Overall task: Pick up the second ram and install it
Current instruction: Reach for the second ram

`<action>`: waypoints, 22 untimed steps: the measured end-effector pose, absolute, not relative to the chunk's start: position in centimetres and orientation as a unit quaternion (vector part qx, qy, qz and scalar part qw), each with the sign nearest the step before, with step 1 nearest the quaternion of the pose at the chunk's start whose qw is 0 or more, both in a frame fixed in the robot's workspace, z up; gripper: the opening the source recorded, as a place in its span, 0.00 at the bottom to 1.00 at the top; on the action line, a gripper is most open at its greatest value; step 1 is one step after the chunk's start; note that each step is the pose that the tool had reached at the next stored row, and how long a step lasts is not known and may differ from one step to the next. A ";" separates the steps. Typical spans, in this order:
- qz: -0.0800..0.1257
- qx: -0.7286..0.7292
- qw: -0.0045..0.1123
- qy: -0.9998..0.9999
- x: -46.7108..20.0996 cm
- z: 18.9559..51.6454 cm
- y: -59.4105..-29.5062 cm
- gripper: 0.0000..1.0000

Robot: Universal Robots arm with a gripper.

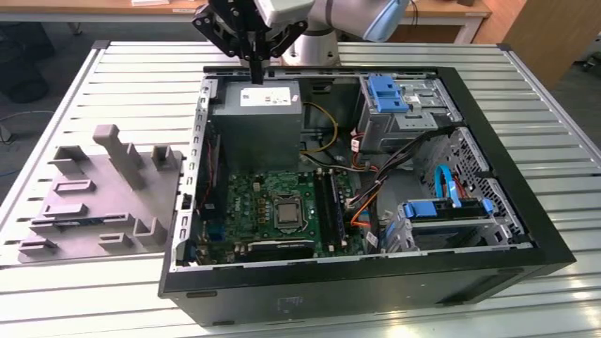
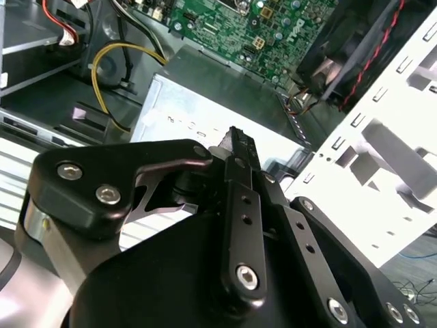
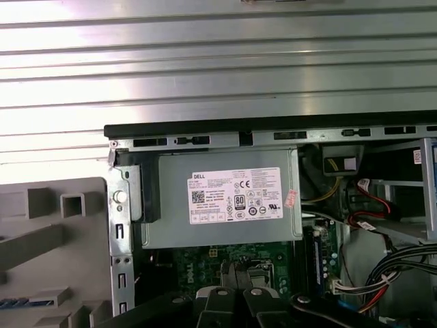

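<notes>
The second ram (image 1: 83, 220) is a thin blue-green stick lying in a groove of the grey fixture block (image 1: 103, 197) on the exterior view's left, outside the computer case; in the first wrist view the ram (image 3: 24, 302) shows as a blue strip at the fixture's edge. My gripper (image 1: 255, 76) hangs over the grey power supply (image 1: 255, 123) at the far end of the case, well away from the ram. In both wrist views the gripper (image 2: 235, 140) (image 3: 235, 272) has its black fingers pressed together with nothing between them.
The open black computer case (image 1: 488, 232) lies on a slatted metal table (image 1: 122, 70). Inside are the green motherboard (image 1: 272, 204) with long black memory slots (image 1: 331, 204), loose cables (image 1: 371, 190), and blue-tabbed drive bays (image 1: 399, 95). The fixture has upright posts (image 1: 117, 151).
</notes>
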State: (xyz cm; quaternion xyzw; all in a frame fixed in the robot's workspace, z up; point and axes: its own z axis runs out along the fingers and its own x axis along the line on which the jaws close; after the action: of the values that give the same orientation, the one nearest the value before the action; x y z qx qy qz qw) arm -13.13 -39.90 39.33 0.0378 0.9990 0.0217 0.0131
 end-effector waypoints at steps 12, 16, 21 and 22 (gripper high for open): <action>0.022 0.038 0.013 0.999 -15.5 39.3 -39.9 0.11; 0.022 0.038 0.013 0.999 -16.4 39.3 -39.9 0.11; 0.022 0.038 0.013 0.999 -17.5 39.3 -39.9 0.11; 0.022 0.038 0.013 0.999 -17.7 39.3 -39.9 0.11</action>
State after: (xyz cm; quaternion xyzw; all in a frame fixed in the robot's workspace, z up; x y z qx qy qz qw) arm -17.74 -39.89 39.28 0.0378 0.9990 0.0217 0.0132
